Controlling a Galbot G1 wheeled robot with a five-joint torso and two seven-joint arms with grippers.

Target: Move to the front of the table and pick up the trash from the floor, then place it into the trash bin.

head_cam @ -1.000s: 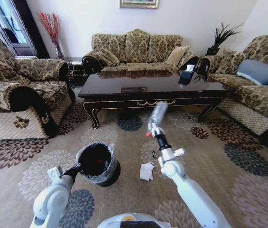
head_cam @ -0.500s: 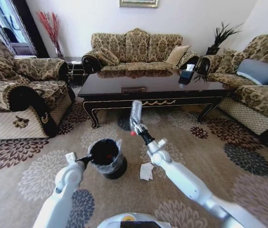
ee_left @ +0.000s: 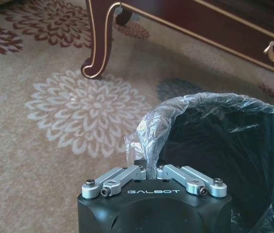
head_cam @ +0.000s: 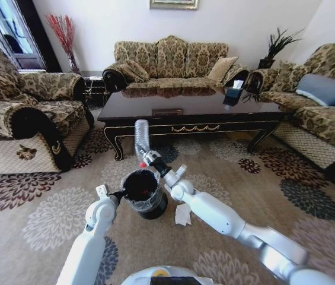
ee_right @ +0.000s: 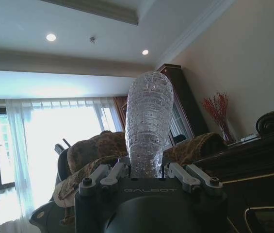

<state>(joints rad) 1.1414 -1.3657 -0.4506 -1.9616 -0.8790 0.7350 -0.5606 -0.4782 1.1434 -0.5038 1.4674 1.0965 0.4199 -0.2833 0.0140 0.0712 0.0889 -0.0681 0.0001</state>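
Note:
My right gripper (head_cam: 148,158) is shut on a clear plastic bottle (head_cam: 142,134) with a red cap; the bottle stands base-up just above the far rim of the black trash bin (head_cam: 146,197). In the right wrist view the bottle (ee_right: 149,124) rises from between the closed fingers (ee_right: 115,174). My left gripper (head_cam: 120,193) is shut on the bin's rim and bag liner (ee_left: 151,127), holding the bin off the carpet's left side. A crumpled white tissue (head_cam: 183,214) lies on the carpet right of the bin. The dark brown table (head_cam: 197,110) stands beyond.
Patterned sofas ring the floral carpet: an armchair (head_cam: 25,119) at left, a long sofa (head_cam: 173,62) behind the table, another (head_cam: 321,101) at right. A table leg (ee_left: 98,43) is close to the bin. Open carpet lies left of the bin.
My right arm has swung left, carrying the bottle from over the carpet to just above the bin. My left arm has brought the bin right and forward toward it.

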